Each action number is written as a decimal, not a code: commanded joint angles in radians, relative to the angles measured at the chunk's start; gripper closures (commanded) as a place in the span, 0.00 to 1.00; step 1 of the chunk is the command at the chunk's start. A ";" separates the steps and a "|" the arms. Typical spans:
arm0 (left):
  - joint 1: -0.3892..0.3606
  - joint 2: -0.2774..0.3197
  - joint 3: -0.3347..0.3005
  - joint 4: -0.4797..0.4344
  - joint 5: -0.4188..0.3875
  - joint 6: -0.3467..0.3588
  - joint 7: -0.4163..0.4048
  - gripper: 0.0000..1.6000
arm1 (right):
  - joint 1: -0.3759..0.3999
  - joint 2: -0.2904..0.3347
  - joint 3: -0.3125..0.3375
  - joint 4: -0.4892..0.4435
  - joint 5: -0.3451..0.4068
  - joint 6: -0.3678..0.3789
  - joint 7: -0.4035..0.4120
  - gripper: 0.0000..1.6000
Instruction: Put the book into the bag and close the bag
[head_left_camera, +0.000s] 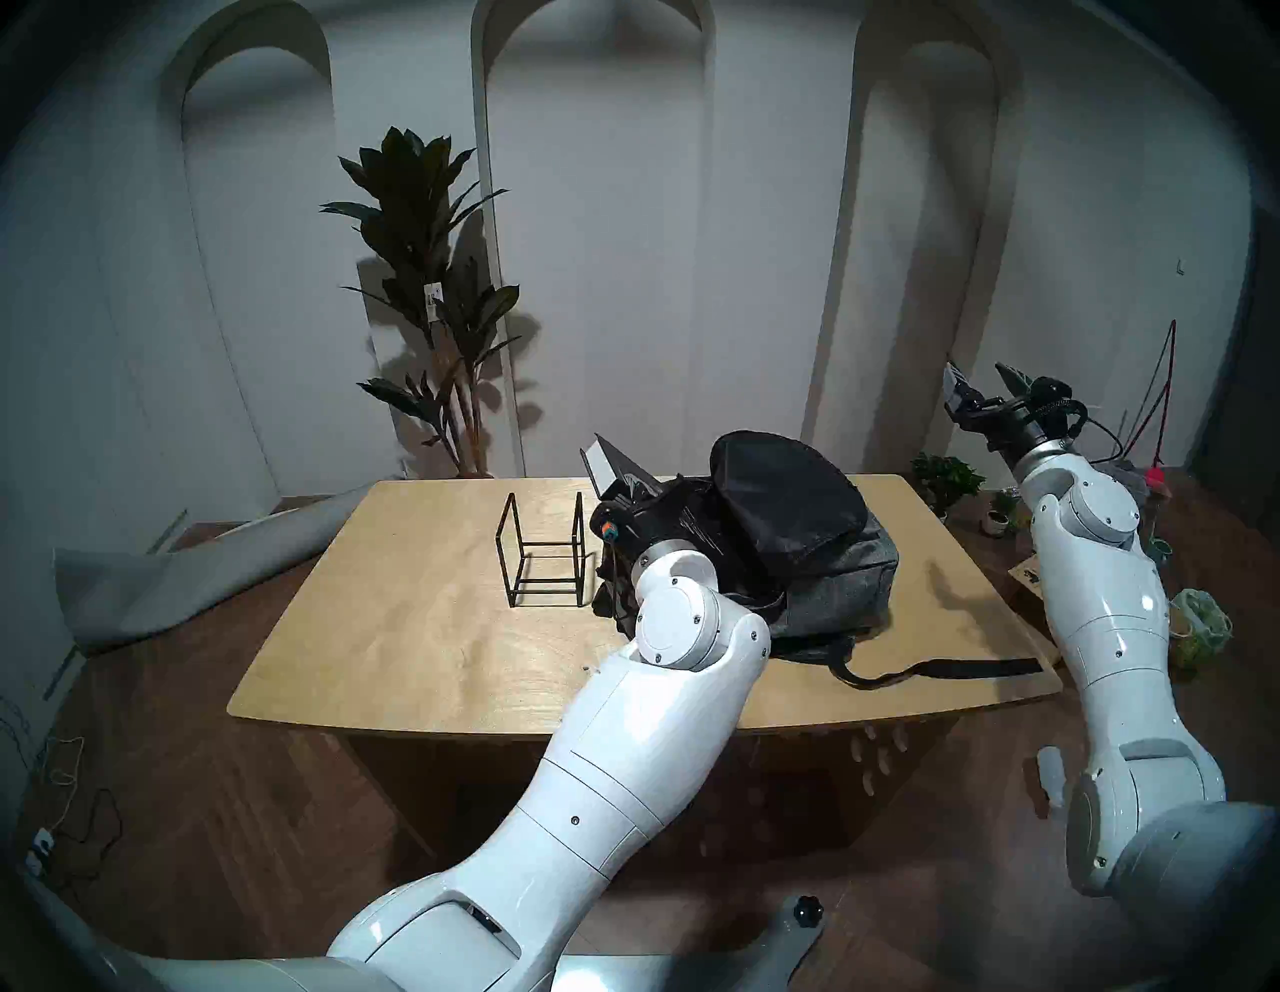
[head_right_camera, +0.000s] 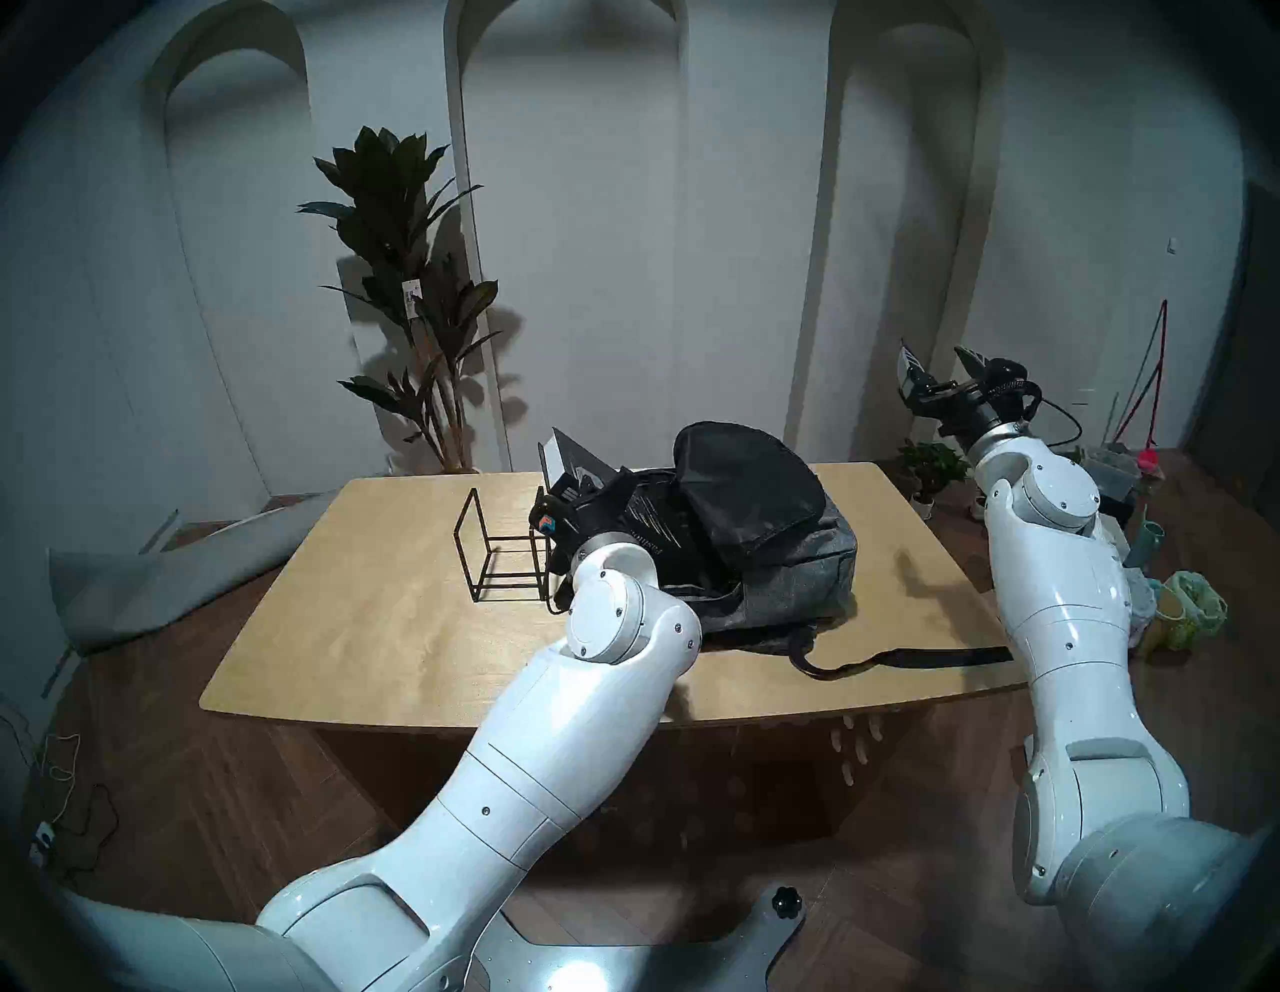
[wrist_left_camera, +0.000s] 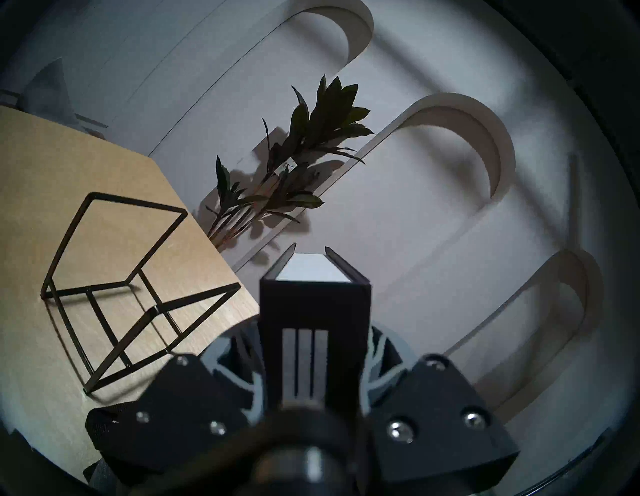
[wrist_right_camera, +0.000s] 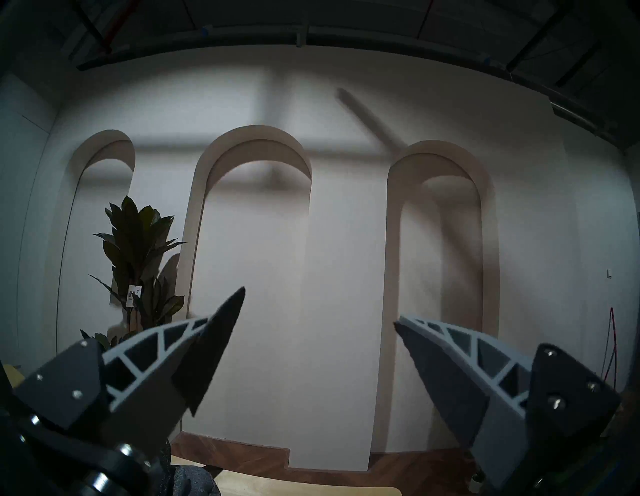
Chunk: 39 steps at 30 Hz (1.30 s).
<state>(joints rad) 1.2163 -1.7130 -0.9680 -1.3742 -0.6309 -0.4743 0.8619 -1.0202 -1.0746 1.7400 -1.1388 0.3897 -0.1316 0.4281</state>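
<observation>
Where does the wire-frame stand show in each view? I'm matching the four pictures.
Head stereo left: wire-frame stand mid-table, left of the bag.
Head stereo right: stand likewise left of the bag.
Left wrist: stand at left, tilted, beside the held book.
Right wrist: not in it.
Shared landmark: tall plant, in all four.
</observation>
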 joint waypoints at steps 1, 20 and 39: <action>-0.049 -0.023 0.018 0.004 -0.017 -0.033 -0.037 1.00 | 0.027 0.005 0.004 -0.003 -0.007 -0.024 -0.004 0.00; -0.090 -0.051 0.057 0.110 -0.125 -0.116 -0.091 1.00 | 0.033 0.005 -0.005 0.027 -0.063 -0.048 -0.003 0.00; -0.118 -0.069 0.118 0.215 -0.161 -0.236 -0.084 1.00 | 0.051 -0.015 -0.042 0.048 -0.094 -0.076 0.006 0.00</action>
<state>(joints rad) 1.1464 -1.7565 -0.8731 -1.1758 -0.7845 -0.6686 0.7892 -0.9999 -1.0887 1.6967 -1.0863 0.2918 -0.1850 0.4287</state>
